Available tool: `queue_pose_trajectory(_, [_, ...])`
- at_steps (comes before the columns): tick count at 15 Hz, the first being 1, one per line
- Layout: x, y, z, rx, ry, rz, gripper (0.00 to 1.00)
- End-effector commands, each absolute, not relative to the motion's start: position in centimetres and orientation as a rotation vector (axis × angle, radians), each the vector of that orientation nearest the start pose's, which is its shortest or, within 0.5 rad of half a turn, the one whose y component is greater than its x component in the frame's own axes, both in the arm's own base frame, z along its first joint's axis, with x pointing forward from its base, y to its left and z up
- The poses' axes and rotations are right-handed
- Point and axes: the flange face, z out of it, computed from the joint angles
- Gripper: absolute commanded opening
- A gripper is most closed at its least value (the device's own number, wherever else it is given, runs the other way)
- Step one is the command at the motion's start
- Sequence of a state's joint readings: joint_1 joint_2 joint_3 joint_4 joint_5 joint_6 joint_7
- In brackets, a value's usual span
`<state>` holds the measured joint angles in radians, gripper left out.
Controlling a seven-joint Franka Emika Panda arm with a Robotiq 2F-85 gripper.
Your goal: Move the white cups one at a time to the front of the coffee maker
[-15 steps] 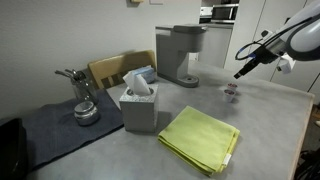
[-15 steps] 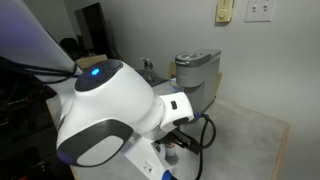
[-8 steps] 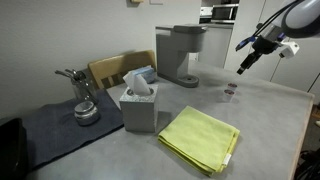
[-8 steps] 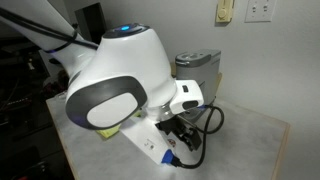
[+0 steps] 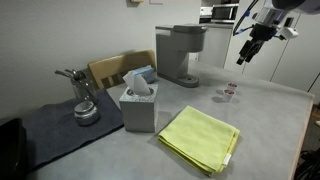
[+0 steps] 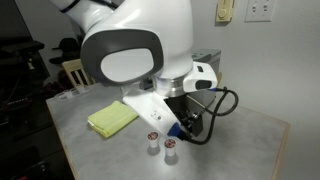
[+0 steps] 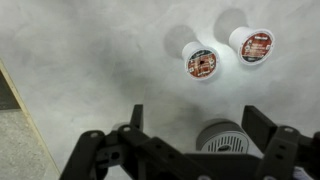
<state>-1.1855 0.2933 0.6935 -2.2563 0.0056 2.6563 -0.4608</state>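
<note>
Two white cups with dark reddish tops (image 7: 201, 62) (image 7: 252, 46) stand side by side on the grey table. They also show in both exterior views (image 5: 230, 91) (image 6: 151, 143) (image 6: 170, 150). A ribbed round part of the coffee maker shows at the bottom of my wrist view. My gripper (image 7: 198, 125) is open and empty, its fingers spread wide, high above the cups (image 5: 245, 57). The coffee maker (image 5: 180, 52) stands at the back of the table, left of the cups.
A grey tissue box (image 5: 139, 105) and a yellow-green cloth (image 5: 200, 138) (image 6: 112, 119) lie nearer the front. A small squat jar with a metal lid stands on a dark mat (image 5: 50, 130). A wooden chair back (image 5: 110, 68) is behind the box.
My gripper has risen from just above the cups to well above the table. The cups have stayed in place.
</note>
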Motion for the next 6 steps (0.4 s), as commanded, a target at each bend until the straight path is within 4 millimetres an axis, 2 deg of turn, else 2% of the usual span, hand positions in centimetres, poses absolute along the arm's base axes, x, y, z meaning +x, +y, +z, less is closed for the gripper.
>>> queue_pose_trajectory(1, [49.2, -26.8, 28.8, -3.036, 0.125, -0.36, 1.0])
queue_pose_trajectory(3, [49.4, -27.0, 30.3, -3.052, 0.137, -0.353, 1.0])
queue_pose_trajectory(6, [49.5, -26.8, 30.6, -3.057, 0.133, -0.35, 1.0])
